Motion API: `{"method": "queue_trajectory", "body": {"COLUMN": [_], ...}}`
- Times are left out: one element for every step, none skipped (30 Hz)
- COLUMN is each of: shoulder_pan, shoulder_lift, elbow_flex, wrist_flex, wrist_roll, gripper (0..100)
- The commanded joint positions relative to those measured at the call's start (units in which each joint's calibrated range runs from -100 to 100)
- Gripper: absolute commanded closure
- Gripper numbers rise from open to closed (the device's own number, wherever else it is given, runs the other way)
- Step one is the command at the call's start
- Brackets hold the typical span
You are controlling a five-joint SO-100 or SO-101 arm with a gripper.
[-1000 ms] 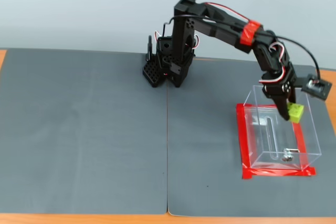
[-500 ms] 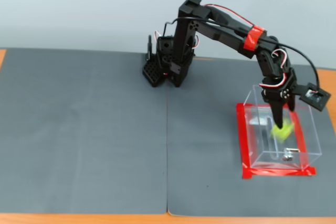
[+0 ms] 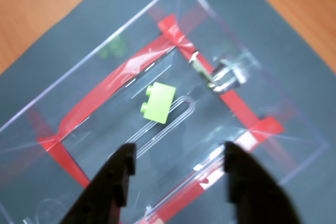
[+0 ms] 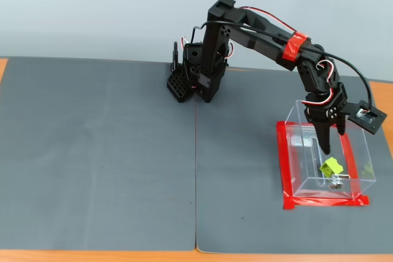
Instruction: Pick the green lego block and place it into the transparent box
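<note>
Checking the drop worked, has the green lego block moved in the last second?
Yes. The green lego block dropped from the gripper to the floor of the transparent box.

Wrist view: black two-finger gripper [image 3: 178, 169] cut off by bottom edge; clear plastic rectangular box [image 3: 84, 66] cropped at left; small metal piece [image 3: 227, 74] on floor blurred.

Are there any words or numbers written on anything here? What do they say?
None: no words, numbers or labels can be read in either view.
The green lego block shows plain studs; any lettering on them is too blurred to tell.
The transparent box and the red tape around its base are unmarked.
The arm and its open pincer show no readable marks.
</note>
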Motion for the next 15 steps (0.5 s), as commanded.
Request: {"method": "queue_trajectory", "body": {"shoulder_pan": [3.8,4.9,6.1,7.4,8.5,9.8,11.2,12.6,14.2,15.8,17.5,19.3,21.1,22.9,24.7], "shoulder_lift": [-6.5,-7.6,-8.9,-10.2,-11.5,-12.8,-13.9,-15.2,-16.4,-17.8,-19.0,-20.2,-21.4,-22.6,-23.7], "elbow_flex": [-3.5,-3.2,-2.9,-2.8,-2.5,-2.4,-2.4,-2.4,-2.4,-2.4,-2.4,-2.4,-2.4,-2.4,-2.4], "wrist_flex": [0.0,0.0,0.0,0.3,1.0,1.8,2.8,3.9,5.0,6.2,7.4,8.5,9.4,10.2,10.9], "wrist_roll": [0.2,0.2,0.2,0.2,0.2,0.2,0.2,0.2,0.2,0.2,0.2,0.2,0.2,0.2,0.2], "gripper": [94,96,98,98,98,98,98,98,98,98,98,98,98,98,98]}}
